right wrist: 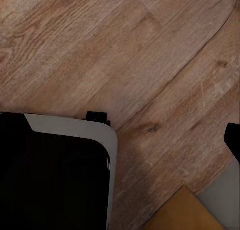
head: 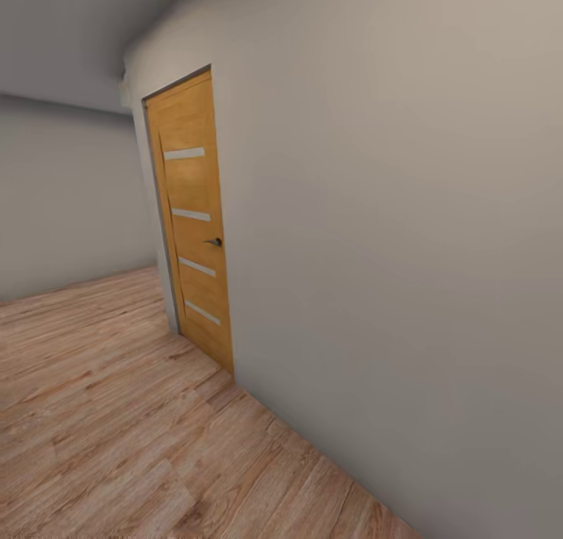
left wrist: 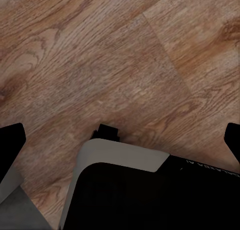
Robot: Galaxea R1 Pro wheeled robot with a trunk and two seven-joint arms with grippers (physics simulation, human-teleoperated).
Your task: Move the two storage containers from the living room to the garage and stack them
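Two bins: neither storage container is in sight, so where they lie cannot be told from here.
Place: wood plank floor (head: pixel 102 414) running along a plain grey wall (head: pixel 407 249), with a closed orange door (head: pixel 191 218) set in it.
Left tool (left wrist: pixel 122 140): fingers (left wrist: pixel 11 137) spread wide at the picture's edges, nothing between them, hanging over bare planks beside the robot's base (left wrist: pixel 120 190).
Right tool: only one fingertip (right wrist: pixel 232 140) is visible, so its opening cannot be judged.
Step in hand: driving, by my reading.
Doing it well: keep the base off the wall, arms tucked, and turn the head until a bin or a doorway is in sight before committing.
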